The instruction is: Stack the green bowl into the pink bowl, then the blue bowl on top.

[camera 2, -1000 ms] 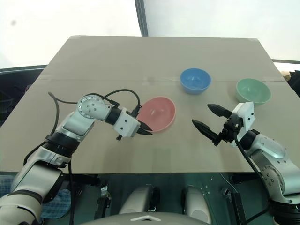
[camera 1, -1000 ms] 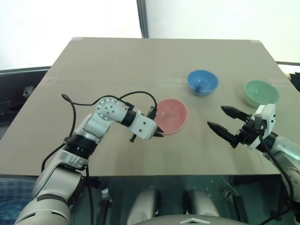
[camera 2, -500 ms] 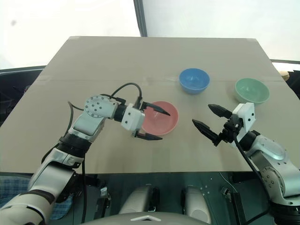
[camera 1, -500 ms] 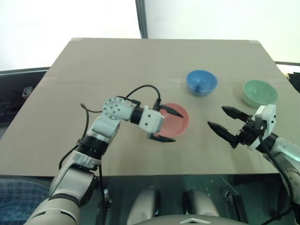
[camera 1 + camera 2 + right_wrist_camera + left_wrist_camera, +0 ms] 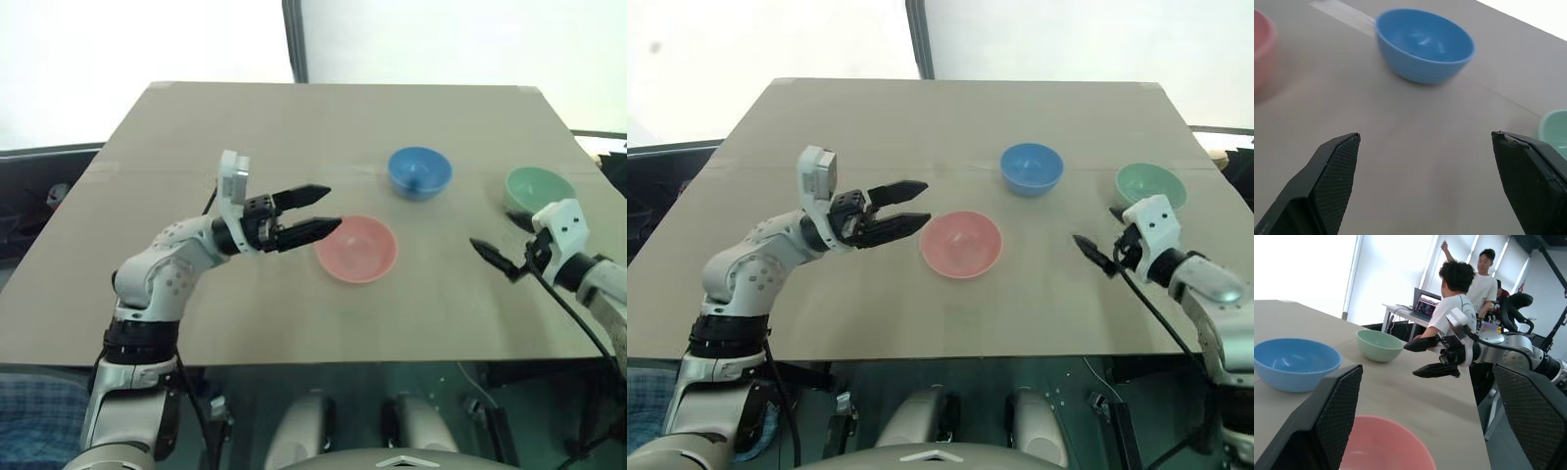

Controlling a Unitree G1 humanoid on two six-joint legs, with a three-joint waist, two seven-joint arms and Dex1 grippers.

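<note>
The pink bowl (image 5: 357,249) sits upright in the middle of the table, with nothing in it. My left gripper (image 5: 333,206) hovers open just left of it, fingers pointing at the bowl but apart from its rim. The blue bowl (image 5: 420,171) stands behind and to the right of the pink one. At the right edge rests the green bowl (image 5: 539,188). My right gripper (image 5: 1095,225) is open and empty, just in front and left of the green bowl. The right wrist view shows the blue bowl (image 5: 1422,44) ahead between its spread fingers (image 5: 1334,166).
All three bowls stand on a brown cardboard-covered table (image 5: 294,127); its left half and far side are bare. In the left wrist view, people (image 5: 1459,293) sit and stand at a desk with a laptop (image 5: 1426,303) beyond the table's right side.
My left gripper slid the pink bowl a little right, opened, let go of its rim and pulled back left and up. The right gripper moved right, toward the green bowl, and rolled.
</note>
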